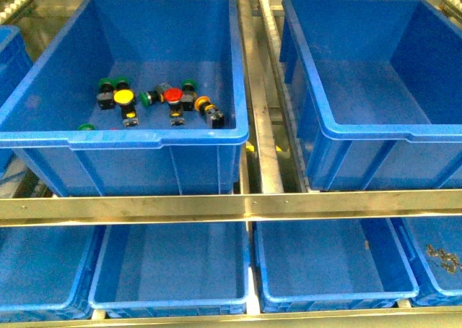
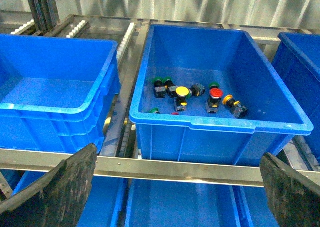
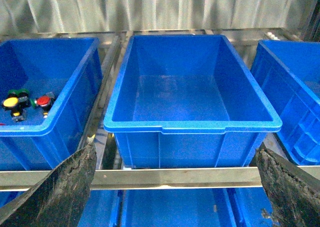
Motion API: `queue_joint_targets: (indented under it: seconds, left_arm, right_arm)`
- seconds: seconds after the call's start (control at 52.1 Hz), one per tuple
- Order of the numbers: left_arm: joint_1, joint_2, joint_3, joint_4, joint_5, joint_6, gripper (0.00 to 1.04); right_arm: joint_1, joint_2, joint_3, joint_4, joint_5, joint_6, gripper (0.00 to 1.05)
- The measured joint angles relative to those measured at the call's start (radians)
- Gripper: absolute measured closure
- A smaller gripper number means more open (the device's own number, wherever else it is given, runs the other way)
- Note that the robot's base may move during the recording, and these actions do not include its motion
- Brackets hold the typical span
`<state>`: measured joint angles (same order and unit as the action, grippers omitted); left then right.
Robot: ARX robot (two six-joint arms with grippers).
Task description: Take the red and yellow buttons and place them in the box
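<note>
The near wall of the blue plastic bin [image 1: 166, 136] on my left cuts off part of its floor. A green-capped switch [image 1: 86, 127] peeks just over that rim, and beside it is a red sliver I cannot identify. My wrist views crop my fingers to dark slabs at the corners. On both my left gripper [image 2: 178, 154] and my right gripper [image 3: 176, 149] the slabs stand wide apart with nothing between them.

The buttons lie in a loose row on that bin's floor, towards the near wall and mixed with the other green switches [image 1: 114, 84].

- **Yellow-capped button** [image 1: 124, 97]: it shows me its round face, and its dark body runs towards the near wall.
- **Red-capped button** [image 1: 173, 95]: it lies the same way, cap away and body towards me.
- **Smaller amber-yellow button** [image 1: 203, 104]: it lies on its side at a slant, cap to the left and black body pointing right and forward.

The second blue plastic bin [image 1: 382, 133] sits to the right across a metal roller rail [image 1: 263, 89].
</note>
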<state>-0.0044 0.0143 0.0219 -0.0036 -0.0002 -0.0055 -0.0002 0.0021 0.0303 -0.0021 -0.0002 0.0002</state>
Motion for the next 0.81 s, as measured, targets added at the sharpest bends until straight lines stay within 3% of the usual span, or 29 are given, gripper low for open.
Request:
queue_joint_targets:
  seconds: [0.806]
  left_arm:
    - [0.0,0.0,0.0,0.0,0.0,0.0,0.08]
  right_arm:
    - [0.0,0.0,0.0,0.0,0.0,0.0,0.07]
